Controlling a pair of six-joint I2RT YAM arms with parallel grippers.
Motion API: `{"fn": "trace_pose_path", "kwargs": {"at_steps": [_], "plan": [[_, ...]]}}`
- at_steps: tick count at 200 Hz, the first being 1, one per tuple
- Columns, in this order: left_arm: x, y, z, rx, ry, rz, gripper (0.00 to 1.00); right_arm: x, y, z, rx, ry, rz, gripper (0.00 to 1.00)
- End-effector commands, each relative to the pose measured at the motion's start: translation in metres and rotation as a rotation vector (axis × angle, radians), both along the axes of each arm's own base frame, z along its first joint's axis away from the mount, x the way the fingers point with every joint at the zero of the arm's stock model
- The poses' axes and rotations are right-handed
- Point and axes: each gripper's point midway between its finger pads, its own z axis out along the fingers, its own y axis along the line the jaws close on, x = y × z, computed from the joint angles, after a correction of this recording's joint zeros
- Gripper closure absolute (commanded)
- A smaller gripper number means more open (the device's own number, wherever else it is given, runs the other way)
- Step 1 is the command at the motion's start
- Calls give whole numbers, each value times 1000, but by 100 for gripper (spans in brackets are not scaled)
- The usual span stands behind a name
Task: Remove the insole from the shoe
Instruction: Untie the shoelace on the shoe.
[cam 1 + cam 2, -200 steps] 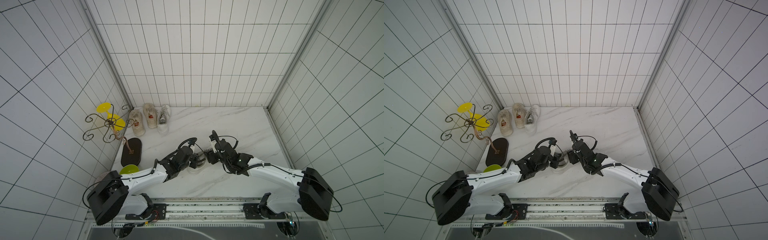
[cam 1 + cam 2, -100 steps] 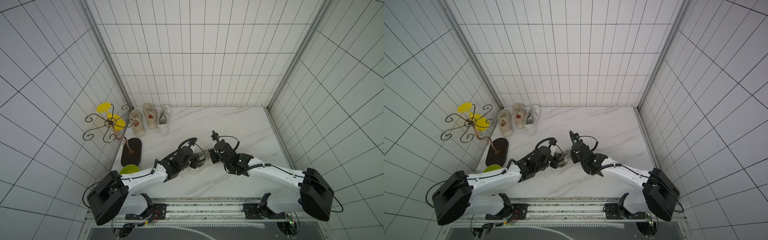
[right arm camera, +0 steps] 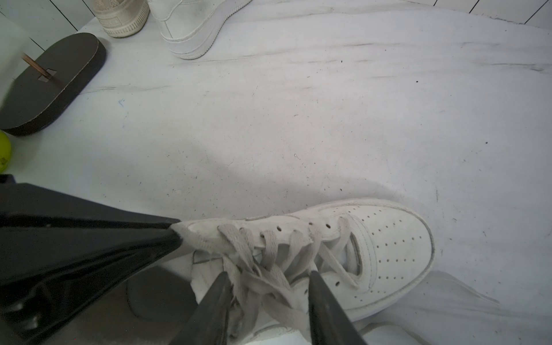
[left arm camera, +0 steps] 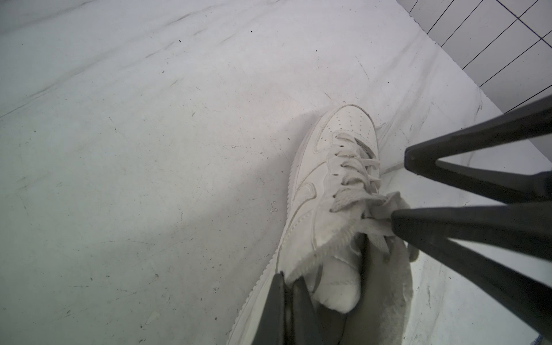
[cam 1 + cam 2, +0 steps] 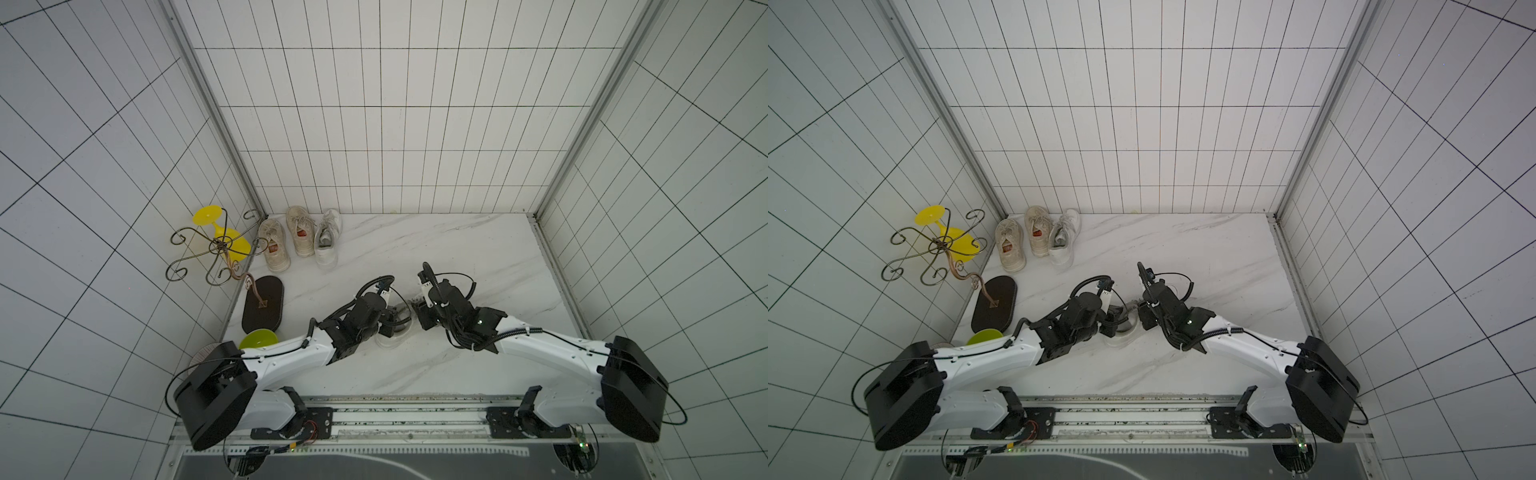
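Pinching the shoe (image 3: 373,254) collar, left tool (image 4: 288,280) is clenched; right tool (image 3: 268,277) straddles its laces (image 3: 295,242) (grip unclear).

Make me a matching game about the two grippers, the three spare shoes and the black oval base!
Things:
1. left gripper
2. right gripper
3. row of three shoes
4. black oval base

Places or states:
A. lined up in the back corner by the wall
B. open, jaws either side of the white sneaker's laces
C. carries the curly metal stand
D. shut, pinching the white sneaker's collar edge

Pairs: 1-D, 2-B, 3-A, 4-C.
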Motion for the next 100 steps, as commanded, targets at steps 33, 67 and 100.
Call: {"fn": "trace_pose_path", "kwargs": {"at_steps": [33, 67, 100], "plan": [[2, -16, 30, -93, -63, -35, 100, 17, 26, 33, 33, -49, 18, 59], [1, -16, 32, -97, -67, -38, 100, 30, 7, 30, -30, -86, -98, 63], [1, -17, 33, -101, -68, -41, 100, 43, -10, 36, -87, -151, -198, 72]]}}
